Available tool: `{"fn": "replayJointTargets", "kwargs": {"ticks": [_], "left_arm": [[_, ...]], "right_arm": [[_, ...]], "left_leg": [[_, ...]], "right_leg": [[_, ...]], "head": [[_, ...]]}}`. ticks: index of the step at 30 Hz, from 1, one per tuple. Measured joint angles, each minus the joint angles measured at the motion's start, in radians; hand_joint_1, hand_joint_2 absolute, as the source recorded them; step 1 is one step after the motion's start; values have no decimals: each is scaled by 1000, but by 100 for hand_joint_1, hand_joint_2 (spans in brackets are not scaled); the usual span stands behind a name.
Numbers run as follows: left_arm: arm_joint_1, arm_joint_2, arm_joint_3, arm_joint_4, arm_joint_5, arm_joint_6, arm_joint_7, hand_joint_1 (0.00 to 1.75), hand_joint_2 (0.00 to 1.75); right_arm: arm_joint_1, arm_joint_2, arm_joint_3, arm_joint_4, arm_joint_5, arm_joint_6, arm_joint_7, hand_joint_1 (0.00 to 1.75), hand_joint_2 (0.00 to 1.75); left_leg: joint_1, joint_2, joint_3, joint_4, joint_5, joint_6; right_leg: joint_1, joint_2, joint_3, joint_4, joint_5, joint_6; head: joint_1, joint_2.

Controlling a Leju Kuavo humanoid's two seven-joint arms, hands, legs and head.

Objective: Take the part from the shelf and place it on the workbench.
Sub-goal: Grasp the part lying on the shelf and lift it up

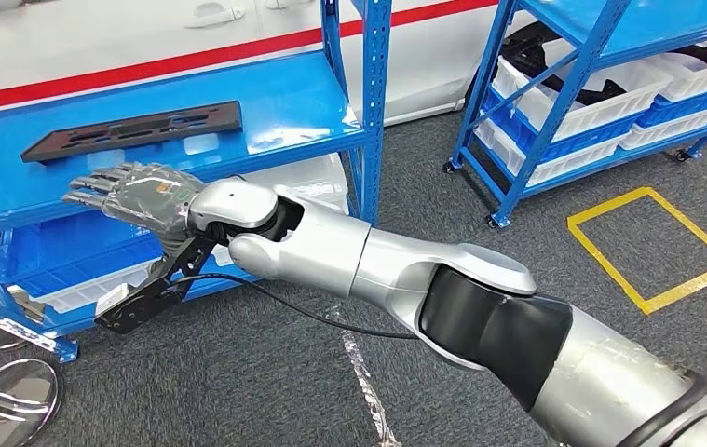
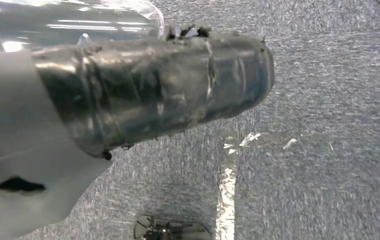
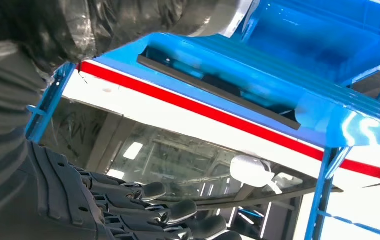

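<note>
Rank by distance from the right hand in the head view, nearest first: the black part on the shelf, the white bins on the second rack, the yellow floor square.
Measured from the right hand:
1. Black part, flat on the blue shelf just beyond the hand.
2. White bins, on the second rack, far right.
3. Yellow floor square, on the carpet at right; its distance is similar to the bins', so this order is tentative.

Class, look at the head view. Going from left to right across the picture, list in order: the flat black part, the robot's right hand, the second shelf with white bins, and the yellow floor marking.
black part on the blue shelf → right hand → second shelf with white bins → yellow floor marking.
</note>
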Motion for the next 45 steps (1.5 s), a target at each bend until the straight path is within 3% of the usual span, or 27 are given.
{"fn": "replayJointTargets", "kwargs": {"ticks": [3, 4, 6, 7, 8, 9, 11, 13, 18, 20, 22, 23, 24, 25, 27, 29, 31, 34, 37, 38, 39, 40, 42, 43, 45], "left_arm": [[2, 0, 0, 0, 0, -1, 4, 0, 0], [2, -1, -1, 0, -1, -1, 5, 0, 0], [0, -1, -1, 0, -1, -2, 5, 0, 0], [0, -2, -2, 0, -1, -2, 5, 0, 0], [1, -2, -2, 0, -1, -2, 5, 0, 0], [1, -3, -2, 0, -1, -2, 5, 0, 0], [2, -5, -2, 0, -1, -2, 5, 0, 0], [0, -5, -3, 0, -1, -2, 6, 0, 0], [0, -5, -3, 1, 1, -3, 6, 0, 0], [-1, -6, -4, 1, 1, -3, 6, 0, 0], [-2, -7, -4, 1, 1, -3, 6, 0, 0], [0, -7, -4, 1, 1, -3, 7, 0, 0], [2, -8, -4, 1, 2, -3, 7, 0, 0], [3, -8, -4, 1, 1, -3, 7, 0, 0], [3, -7, -4, 2, 1, -3, 8, 0, 0], [1, -5, -5, 2, 1, -3, 8, 0, 0], [0, -4, -5, 2, 2, -3, 8, 0, 0], [2, -4, -5, 2, 2, -3, 7, 0, 0], [-2, -5, -6, 2, 2, -3, 6, 0, 0], [-2, -5, -6, 2, 2, -3, 5, 0, 0], [-1, -5, -6, 2, 2, -3, 4, 0, 0], [0, -5, -6, 2, 2, -3, 4, 0, 0], [2, -6, -6, 2, 2, -3, 1, 0, 0], [1, -5, -6, 2, 2, -3, 0, 0, 0], [-1, -3, -6, 2, 2, -3, -2, 0, 0]], "right_arm": [[-1, 3, -4, 3, 13, -5, 0, 0, 175], [-2, 3, -6, 4, 21, -9, -1, 0, 175], [-2, 3, -9, 8, 39, -15, -1, 0, 175], [1, 3, -9, 11, 47, -17, -1, 0, 175], [3, 3, -9, 14, 55, -18, -1, 0, 175], [4, 3, -10, 18, 62, -20, -1, 0, 175], [3, 3, -13, 24, 74, -24, 0, 0, 175], [1, 5, -16, 30, 83, -30, 0, 0, 175], [0, 11, -17, 48, 93, -35, 1, 0, 175], [-4, 15, -18, 56, 99, -36, 2, 0, 175], [-5, 17, -18, 66, 108, -37, 3, 0, 175], [-3, 18, -18, 71, 110, -38, 4, 0, 175], [-1, 18, -18, 77, 111, -38, 4, 0, 175], [0, 18, -18, 82, 110, -38, 4, 0, 175], [-1, 19, -19, 91, 108, -37, 4, 0, 175], [-2, 21, -22, 100, 106, -37, 5, 0, 175], [-3, 22, -25, 107, 106, -37, 5, 0, 175], [-3, 24, -29, 116, 104, -38, 5, 0, 175], [-5, 25, -31, 122, 103, -39, 4, 0, 175], [-2, 25, -31, 124, 103, -39, 4, 0, 175], [2, 25, -31, 126, 103, -39, 3, 0, 175], [4, 24, -31, 128, 102, -39, 3, 0, 175], [6, 24, -31, 132, 102, -38, 0, 0, 175], [6, 26, -31, 133, 102, -37, -1, 0, 175], [7, 29, -31, 136, 101, -36, -3, 0, 175]], "left_leg": [[11, 0, 20, -25, 0, 7], [15, 0, 29, -31, -1, 10], [15, 0, 38, -32, -9, 15], [15, 0, 41, -30, -14, 16], [16, -1, 45, -26, -20, 15], [16, -2, 48, -21, -27, 13], [18, -4, 56, -6, -46, 6], [15, -6, 55, 12, -65, -5], [19, -4, 51, 32, -85, -29], [22, -1, 6, 118, -122, -38], [23, 0, -69, 243, -159, -44], [23, 0, -97, 277, -157, -44], [23, 0, -108, 276, -135, -43], [22, 0, -100, 237, -97, -39], [17, 0, -51, 104, -15, -21], [8, 1, -11, 15, 9, -3], [2, 1, 2, -8, 0, 6], [13, 3, 33, -43, 6, 8], [18, 4, 50, -51, -1, 15], [19, 4, 51, -48, -6, 15], [21, 3, 54, -44, -12, 12], [25, 2, 57, -37, -21, 8], [32, 0, 60, -14, -43, -6], [32, -1, 58, 2, -56, -15], [29, -3, 51, 20, -72, -27]], "right_leg": [[1, -1, -10, 26, -20, 16], [0, -2, -32, 69, -39, 20], [-4, -2, -106, 200, -86, 27], [-5, -2, -143, 254, -96, 29], [-7, -2, -167, 278, -88, 30], [-8, -2, -171, 261, -59, 31], [-10, -3, -131, 140, 24, 31], [-9, -1, -88, 40, 60, 26], [-7, 3, -68, 15, 50, -3], [-9, 1, -55, 8, 48, -12], [-7, 0, -48, 6, 41, -17], [-6, 1, -43, 7, 37, -18], [-5, 1, -37, 7, 33, -19], [-3, 3, -31, 7, 29, -19], [2, 5, -17, 6, 20, -18], [3, 6, -13, 4, 14, -12], [2, 6, -11, -1, 10, -2], [3, 4, -20, 31, -11, 15], [-3, 3, -121, 211, -80, 27], [-7, 3, -155, 260, -90, 32], [-11, 2, -173, 273, -79, 36], [-15, 0, -170, 247, -49, 41], [-24, -3, -125, 127, 26, 52], [-26, -2, -103, 76, 47, 51], [-25, 0, -87, 42, 45, 39]], "head": [[2, 0], [3, 0], [4, 0], [4, 0], [4, 0], [4, 0], [4, 0], [2, 0], [0, 0], [-2, 0], [-2, 0], [-3, 0], [-3, 0], [-3, 0], [-2, 0], [-2, 0], [-2, 0], [0, 0], [2, 0], [2, 0], [2, 0], [2, 0], [2, 0], [2, 0], [1, 0]]}}
